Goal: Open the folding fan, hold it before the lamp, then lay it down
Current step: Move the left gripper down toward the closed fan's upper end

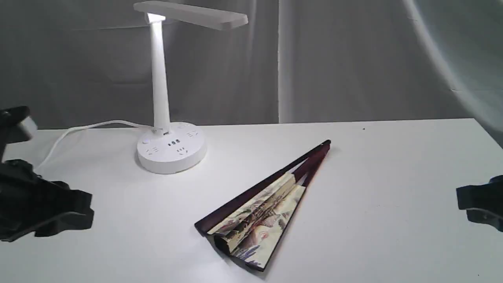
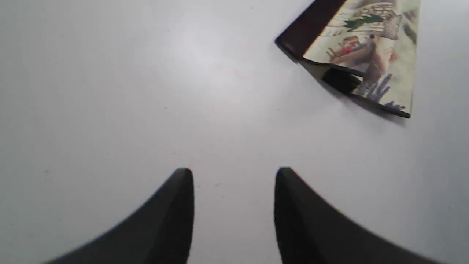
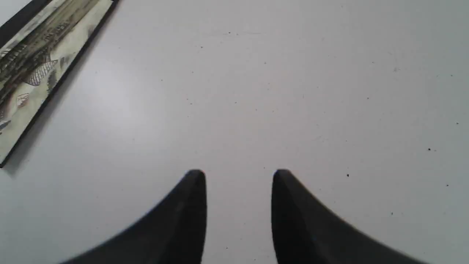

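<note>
The left pincer (image 2: 234,171) hangs well above the table (image 1: 373,196) at the left side. Its two black fingers stand apart with a clear gap, and they hold nothing. The right pincer (image 3: 238,172) hangs well above the table at the right side in the same way: fingers apart, nothing between them. Both pincers point in toward the middle of the table. Each one is well apart from the folding fan (image 1: 259,212).

The fan lies flat on the table, between the two pincers and nearer the front. It is open only a little, like a thin slice of pie. Its long line runs at a slant. The narrow end, where the ribs join, points to the back and right. The wide end points to the front and left.

The fan's paper is cream with folds in it, and it has small painted houses and trees. The ribs and the two outer sticks are dark red-brown wood. A thin black line runs along the paper's edge.

The lamp (image 1: 161,90) stands at the back left, well apart from the fan. It is smooth white plastic, with a thin straight stem, a flat bar on top and a round base with sockets. A white cord runs off to the left. The table is plain, smooth and white.
</note>
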Controlling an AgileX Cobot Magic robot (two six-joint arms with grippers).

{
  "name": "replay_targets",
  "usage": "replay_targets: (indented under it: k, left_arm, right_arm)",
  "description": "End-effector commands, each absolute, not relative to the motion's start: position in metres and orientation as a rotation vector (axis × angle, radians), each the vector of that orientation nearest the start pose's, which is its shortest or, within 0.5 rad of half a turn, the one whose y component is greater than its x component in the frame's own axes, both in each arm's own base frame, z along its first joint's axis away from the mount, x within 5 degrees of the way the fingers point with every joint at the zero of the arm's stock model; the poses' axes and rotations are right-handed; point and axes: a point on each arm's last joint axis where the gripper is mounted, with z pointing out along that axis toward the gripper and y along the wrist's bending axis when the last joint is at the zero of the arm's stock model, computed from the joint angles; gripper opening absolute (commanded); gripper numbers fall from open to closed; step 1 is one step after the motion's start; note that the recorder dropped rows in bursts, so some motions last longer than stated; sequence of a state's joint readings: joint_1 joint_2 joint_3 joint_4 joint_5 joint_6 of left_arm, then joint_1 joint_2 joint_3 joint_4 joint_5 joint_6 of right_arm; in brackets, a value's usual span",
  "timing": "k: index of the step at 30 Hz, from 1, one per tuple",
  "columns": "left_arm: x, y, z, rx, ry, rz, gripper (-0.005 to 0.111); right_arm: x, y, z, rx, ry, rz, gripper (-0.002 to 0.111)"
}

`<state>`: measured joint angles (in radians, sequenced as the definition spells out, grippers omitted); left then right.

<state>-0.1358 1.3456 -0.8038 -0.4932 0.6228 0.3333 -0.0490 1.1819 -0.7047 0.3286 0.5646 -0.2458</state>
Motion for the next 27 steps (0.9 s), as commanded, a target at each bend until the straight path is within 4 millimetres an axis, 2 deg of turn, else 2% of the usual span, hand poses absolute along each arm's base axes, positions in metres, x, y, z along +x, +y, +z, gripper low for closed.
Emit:
replay_targets:
  k: [1,7,16,21,27]
  left_arm:
    - [0.254,-0.079,0.238,0.252,2.548,-0.449,0.035]
    - [0.259,-0.101,0.231,0.307,2.589,-0.468,0.034]
    - [0.292,-0.13,0.247,0.439,2.685,-0.426,0.034]
    - [0.311,-0.149,0.247,0.439,2.72,-0.439,0.032]
    - [0.332,-0.176,0.238,0.533,2.783,-0.35,0.032]
  right_arm:
    - [0.225,0.005,0.254,0.023,2.477,0.208,0.032]
    - [0.224,0.005,0.254,0.021,2.482,0.21,0.032]
    - [0.224,0.005,0.254,0.021,2.482,0.21,0.032]
    - [0.224,0.005,0.254,0.021,2.482,0.21,0.032]
    - [0.224,0.005,0.254,0.021,2.482,0.21,0.032]
